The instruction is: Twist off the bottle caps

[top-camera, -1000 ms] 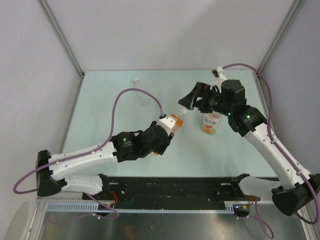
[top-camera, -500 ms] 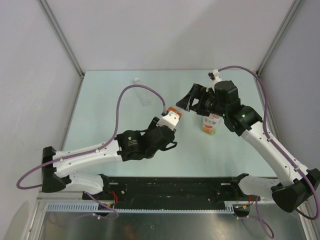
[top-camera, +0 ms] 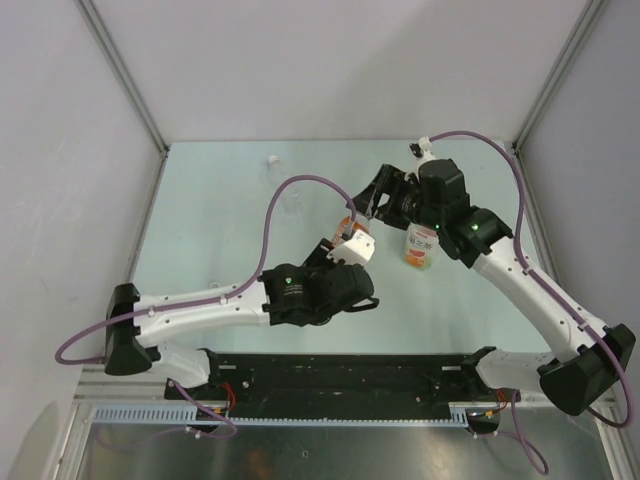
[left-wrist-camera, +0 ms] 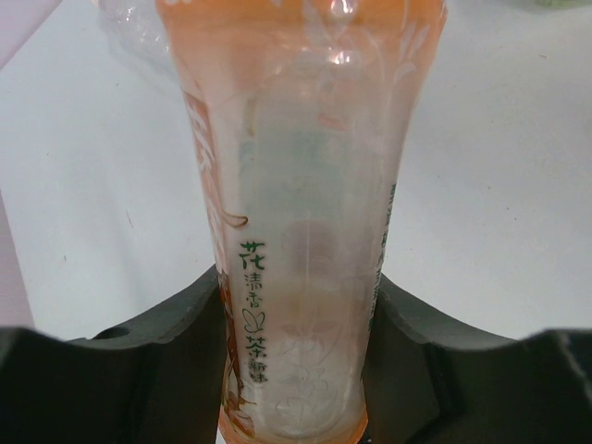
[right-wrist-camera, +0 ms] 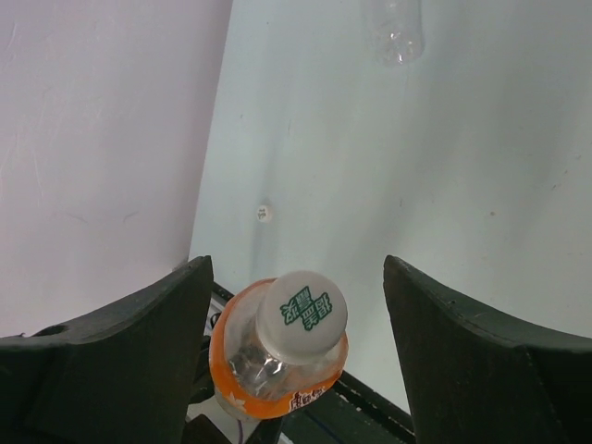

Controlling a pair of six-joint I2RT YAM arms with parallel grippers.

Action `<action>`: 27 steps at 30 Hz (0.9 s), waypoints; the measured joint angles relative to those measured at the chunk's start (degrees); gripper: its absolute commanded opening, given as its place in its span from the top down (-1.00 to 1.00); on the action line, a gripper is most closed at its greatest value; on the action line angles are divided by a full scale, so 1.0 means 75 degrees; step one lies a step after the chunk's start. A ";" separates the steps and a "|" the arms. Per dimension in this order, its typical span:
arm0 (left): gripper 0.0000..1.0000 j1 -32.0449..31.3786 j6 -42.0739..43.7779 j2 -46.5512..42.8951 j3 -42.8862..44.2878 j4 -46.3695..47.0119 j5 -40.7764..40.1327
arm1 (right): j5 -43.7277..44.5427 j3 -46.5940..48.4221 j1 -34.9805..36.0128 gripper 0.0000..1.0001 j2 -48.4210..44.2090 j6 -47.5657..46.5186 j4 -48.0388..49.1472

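Orange bottle [left-wrist-camera: 305, 231]: see-through orange plastic with a pale label and small green writing down its side. It is up off the bench [top-camera: 220, 230], near the middle, between the two arms.
White cap [right-wrist-camera: 302, 314]: round and white with green print on top. It sits on the orange bottle's neck.
Left hand [left-wrist-camera: 296, 324]: its two dark fingers press on both sides of the orange bottle's body, so it is holding the bottle.
Right hand [right-wrist-camera: 294, 270]: fairly wide. One finger is on each side of the white cap, with a gap both ways, so it is not touching.
Yellow-green bottle [top-camera: 422, 247]: it stands up on the bench just beside the right arm. It has a white label and some orange low down.
Clear bottle [right-wrist-camera: 396, 28]: it has no colour and is hard to see. It is far back on the bench, well apart from both hands.
Small loose cap [right-wrist-camera: 264, 214]: a tiny white ring lying alone on the bench toward the front left.
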 measured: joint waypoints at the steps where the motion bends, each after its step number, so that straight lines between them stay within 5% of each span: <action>1: 0.53 -0.0020 -0.0023 0.0052 0.0055 -0.0050 -0.0073 | 0.0000 0.0000 0.0003 -0.51 0.0032 0.0017 0.0015; 17: 0.55 -0.0166 -0.0134 0.0466 0.0347 -0.0455 -0.0565 | 0.0280 0.0000 0.0029 0.33 0.0134 0.0087 0.0093; 22: 0.55 -0.0166 -0.0189 0.0525 0.0367 -0.0519 -0.0618 | 0.0277 0.0000 0.0029 0.93 0.0172 0.0119 0.0119; 27: 0.73 -0.0166 -0.0251 0.0595 0.0440 -0.0562 -0.0612 | 0.0315 0.0000 0.0029 1.00 0.0172 0.0073 0.0128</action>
